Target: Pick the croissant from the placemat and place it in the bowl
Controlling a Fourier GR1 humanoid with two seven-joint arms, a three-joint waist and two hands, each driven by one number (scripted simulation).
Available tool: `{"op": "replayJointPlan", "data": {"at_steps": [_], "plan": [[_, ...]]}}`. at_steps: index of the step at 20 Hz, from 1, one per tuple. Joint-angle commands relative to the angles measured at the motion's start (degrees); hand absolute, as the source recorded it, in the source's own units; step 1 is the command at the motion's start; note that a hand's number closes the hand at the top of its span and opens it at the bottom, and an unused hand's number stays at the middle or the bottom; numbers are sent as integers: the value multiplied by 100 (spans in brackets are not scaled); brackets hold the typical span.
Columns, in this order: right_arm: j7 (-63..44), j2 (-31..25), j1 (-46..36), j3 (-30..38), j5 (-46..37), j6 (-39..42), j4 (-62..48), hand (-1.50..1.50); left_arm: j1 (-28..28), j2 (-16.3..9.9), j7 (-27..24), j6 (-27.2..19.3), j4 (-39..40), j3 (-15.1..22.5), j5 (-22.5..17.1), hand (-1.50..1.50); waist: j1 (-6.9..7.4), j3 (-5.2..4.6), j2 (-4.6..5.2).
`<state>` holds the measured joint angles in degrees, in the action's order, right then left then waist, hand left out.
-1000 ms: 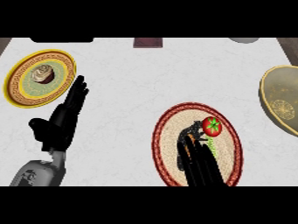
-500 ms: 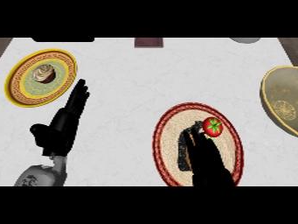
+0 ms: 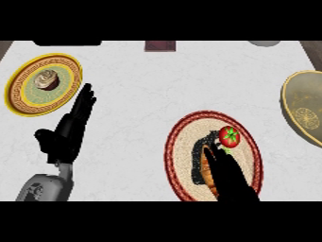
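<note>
The croissant point(image 3: 207, 171) lies on the placemat point(image 3: 184, 142), mostly hidden under the right hand point(image 3: 227, 176), whose fingers curl over it. A tomato point(image 3: 229, 136) sits just beyond. The bowl point(image 3: 309, 108), cut off at right, stands apart on the desk point(image 3: 163, 80). The left hand point(image 3: 69, 130) rests open.

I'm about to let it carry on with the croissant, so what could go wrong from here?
The tomato sits right beside the right hand on the placemat, so it could get nudged away. The hand hides most of the croissant, so the hold is hard to judge. The bowl lies far right, partly out of view.
</note>
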<state>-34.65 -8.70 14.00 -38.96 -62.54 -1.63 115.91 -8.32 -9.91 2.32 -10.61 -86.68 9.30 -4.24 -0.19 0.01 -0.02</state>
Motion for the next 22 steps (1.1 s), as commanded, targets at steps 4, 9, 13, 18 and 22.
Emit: {"op": "replayJointPlan", "data": {"at_steps": [4, 9, 13, 18, 22], "plan": [[163, 113, 282, -396, 75, -397, -53, -150, -17, 169, 37, 100, 32, -36, 238, 0, 2, 0, -4], [532, -182, 502, 34, 686, -649, -149, -150, -50, 263, 365, 30, -294, -138, 294, 0, 6, 1, -5], [556, 48, 317, 26, 734, -850, -485, -150, -11, 233, 212, 346, -113, -316, 225, 0, 6, 0, -2], [895, 29, -136, 681, 1288, -799, -918, -150, 125, 148, 440, 463, -398, -397, 217, 0, 32, 1, -3], [1174, 47, -100, 615, 1279, -1042, -1323, -150, 107, 406, 290, 364, -324, -239, 543, 0, 14, 0, -1]]}}
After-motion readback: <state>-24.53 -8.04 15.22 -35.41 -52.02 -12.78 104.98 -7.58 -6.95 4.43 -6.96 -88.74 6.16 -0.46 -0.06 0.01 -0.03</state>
